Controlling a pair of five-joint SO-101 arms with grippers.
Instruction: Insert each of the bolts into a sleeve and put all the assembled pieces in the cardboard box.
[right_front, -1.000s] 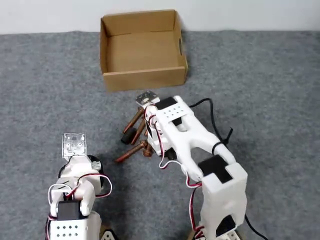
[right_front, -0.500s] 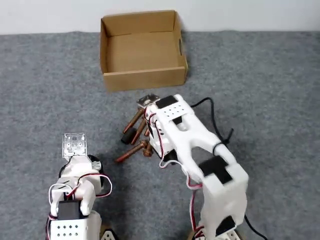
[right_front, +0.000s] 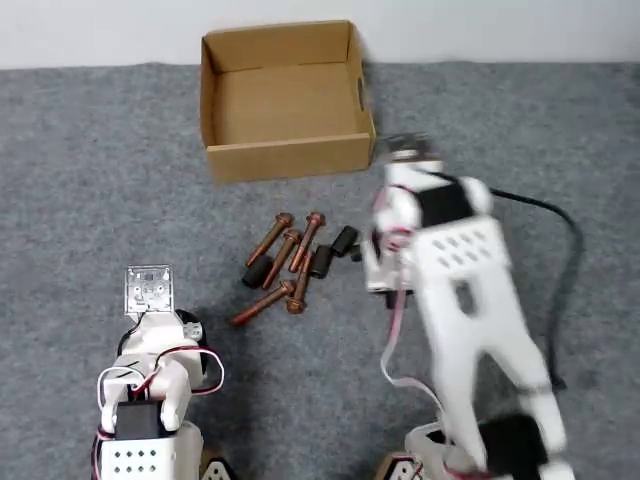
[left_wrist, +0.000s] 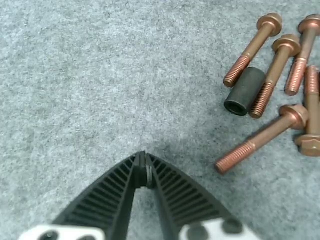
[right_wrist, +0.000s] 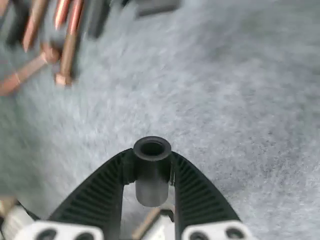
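Right end effector (right_wrist: 152, 161) is clamping a sleeve (right_wrist: 151, 182) by its barrel: probably rigid, light, smooth, so slipping is the risk. Left end effector (left_wrist: 145, 170) is sitting closed, empty; bolts (left_wrist: 258, 141) are lying ahead of it.

The right arm (right_front: 450, 260) has swung off the bolts (right_front: 285, 262) and out to the right, and its gripper (right_wrist: 152, 160) now comes away clamped on a black sleeve (right_wrist: 151, 175), leaving the pile uncovered
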